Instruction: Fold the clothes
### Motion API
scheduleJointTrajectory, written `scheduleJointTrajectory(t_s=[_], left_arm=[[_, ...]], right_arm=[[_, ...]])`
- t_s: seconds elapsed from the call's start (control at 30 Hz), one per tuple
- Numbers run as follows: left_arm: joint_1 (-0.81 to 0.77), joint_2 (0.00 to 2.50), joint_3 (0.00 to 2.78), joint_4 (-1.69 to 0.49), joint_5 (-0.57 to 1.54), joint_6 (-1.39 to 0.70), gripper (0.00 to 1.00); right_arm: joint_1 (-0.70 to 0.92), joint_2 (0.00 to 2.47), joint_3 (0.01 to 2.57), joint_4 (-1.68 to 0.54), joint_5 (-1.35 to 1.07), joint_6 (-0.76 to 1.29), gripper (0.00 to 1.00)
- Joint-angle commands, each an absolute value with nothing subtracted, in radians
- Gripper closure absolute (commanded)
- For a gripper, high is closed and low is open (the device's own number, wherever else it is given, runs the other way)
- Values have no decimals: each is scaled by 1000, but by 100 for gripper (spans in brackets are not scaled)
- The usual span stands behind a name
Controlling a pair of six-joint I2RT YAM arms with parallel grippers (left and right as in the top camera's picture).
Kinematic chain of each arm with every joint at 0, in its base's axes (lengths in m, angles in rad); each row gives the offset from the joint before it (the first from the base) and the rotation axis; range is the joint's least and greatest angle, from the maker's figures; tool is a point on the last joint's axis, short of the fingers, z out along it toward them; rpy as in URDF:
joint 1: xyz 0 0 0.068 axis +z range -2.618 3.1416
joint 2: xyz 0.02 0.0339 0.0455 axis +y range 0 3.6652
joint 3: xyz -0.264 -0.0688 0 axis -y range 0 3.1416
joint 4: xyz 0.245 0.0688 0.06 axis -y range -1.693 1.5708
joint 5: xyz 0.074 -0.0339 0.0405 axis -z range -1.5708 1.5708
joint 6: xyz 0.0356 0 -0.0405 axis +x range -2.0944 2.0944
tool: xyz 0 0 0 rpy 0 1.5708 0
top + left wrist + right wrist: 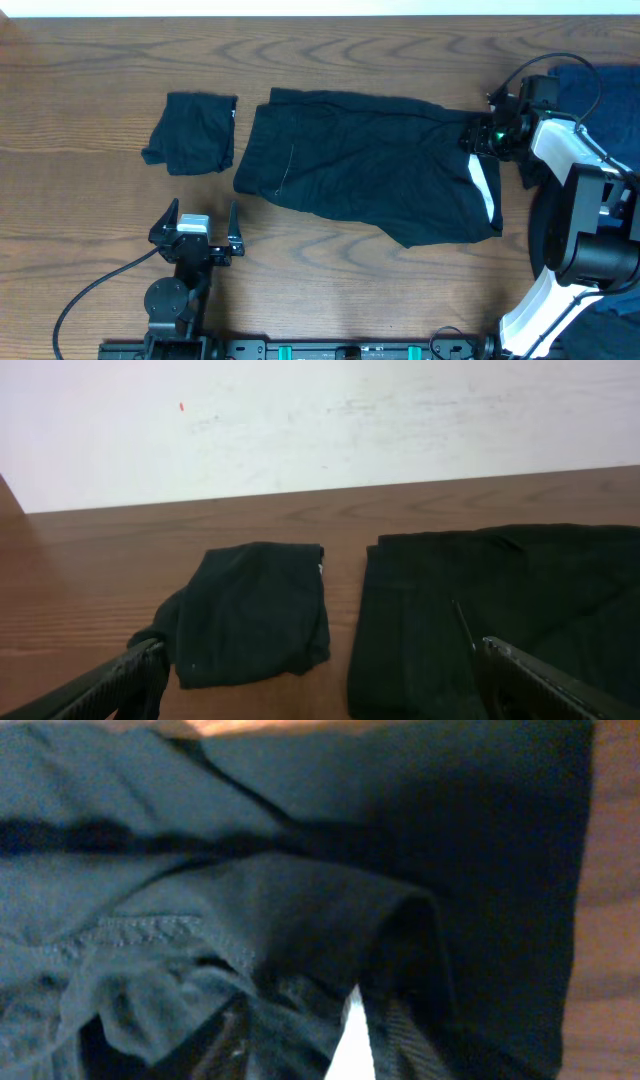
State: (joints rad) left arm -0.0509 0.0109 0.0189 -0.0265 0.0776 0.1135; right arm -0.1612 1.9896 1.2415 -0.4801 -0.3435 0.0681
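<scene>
The large black garment (370,165) lies spread flat mid-table, with a pale inner edge (484,188) showing at its right side. My right gripper (478,135) sits on its upper right corner. In the right wrist view, that gripper (310,1035) has its fingers (405,1045) part-way together around a bunched fold of the black cloth (300,910); whether they clamp it is unclear. A small folded dark garment (192,132) rests to the left. My left gripper (197,222) stands open and empty near the front edge, short of both garments (250,610).
A navy-blue cloth (600,85) lies at the far right, behind the right arm (585,215). Bare wood table (90,100) surrounds the garments. A pale wall (320,420) stands behind the table's far edge.
</scene>
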Motion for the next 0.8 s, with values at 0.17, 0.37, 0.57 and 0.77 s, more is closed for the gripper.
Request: scheduleJointTrajectory(t_s=[0.17,0.37,0.57,0.77], left_arm=[[-55,4,4,-63,88,131,2],[-55,4,4,-63,88,131,2],[-55,4,4,-63,88,131,2],[-55,4,4,-63,88,131,2]], right_arm=[[-156,1997,1238,-419,-382,109,78],[-158,1997,1238,-394,-373,108,95],[-172,1986,1245,-355,-395,119,99],[-205,1959,1262,-342,-393,110,99]])
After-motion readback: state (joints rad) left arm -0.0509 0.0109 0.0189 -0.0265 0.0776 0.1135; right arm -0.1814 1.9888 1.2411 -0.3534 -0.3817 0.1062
